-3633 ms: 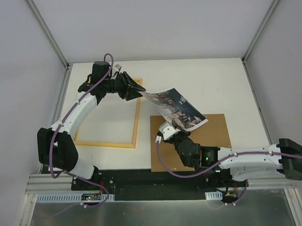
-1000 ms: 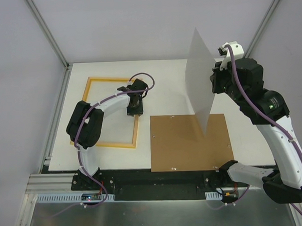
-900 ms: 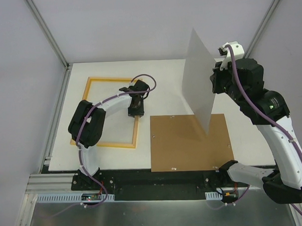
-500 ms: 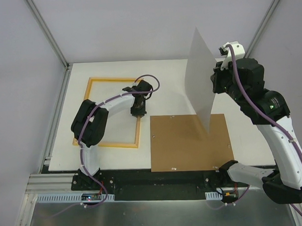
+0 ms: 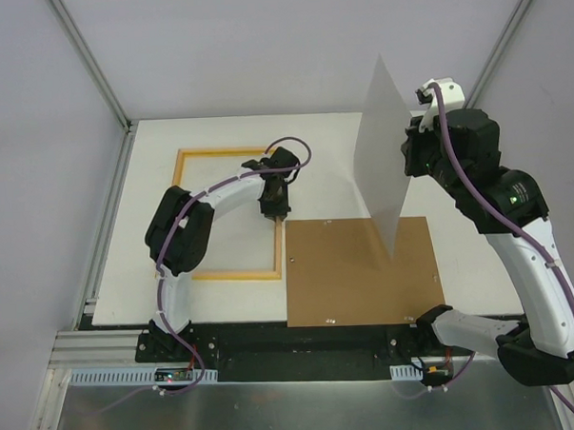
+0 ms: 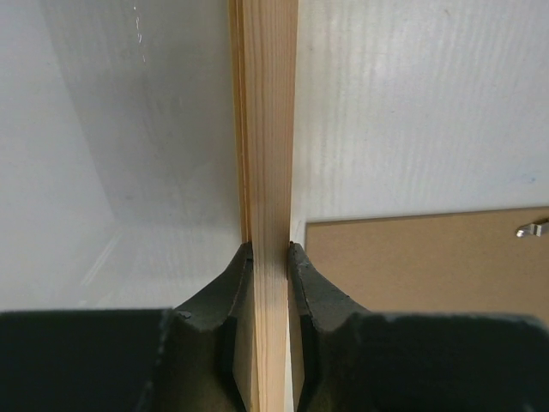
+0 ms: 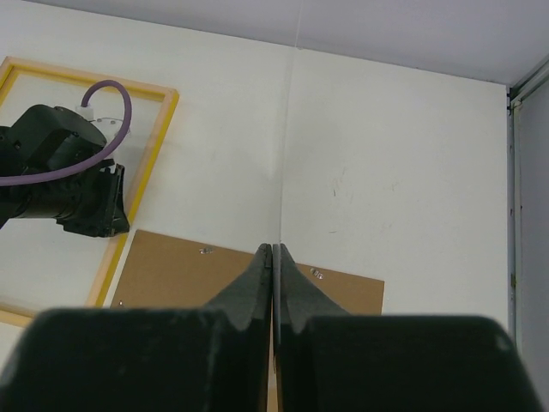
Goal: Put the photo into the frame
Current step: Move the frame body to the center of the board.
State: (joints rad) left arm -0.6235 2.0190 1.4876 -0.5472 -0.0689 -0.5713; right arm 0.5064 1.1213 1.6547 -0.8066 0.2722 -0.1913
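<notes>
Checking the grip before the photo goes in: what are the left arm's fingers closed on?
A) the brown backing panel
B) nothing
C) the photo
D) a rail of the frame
D: the left wrist view shows the left fingers pinching the frame by its wooden rail; the photo hangs in the right fingers.

The white tabletop (image 5: 322,147) carries two flat things. A frame (image 5: 234,274) lies on its left half, wood-coloured back up, with bare tabletop showing through the opening. A brown panel (image 5: 352,274) lies on the right half, at the near edge. Its left side is just beside the frame's right rail. Small metal tabs (image 7: 204,251) sit along the panel's sides.
</notes>
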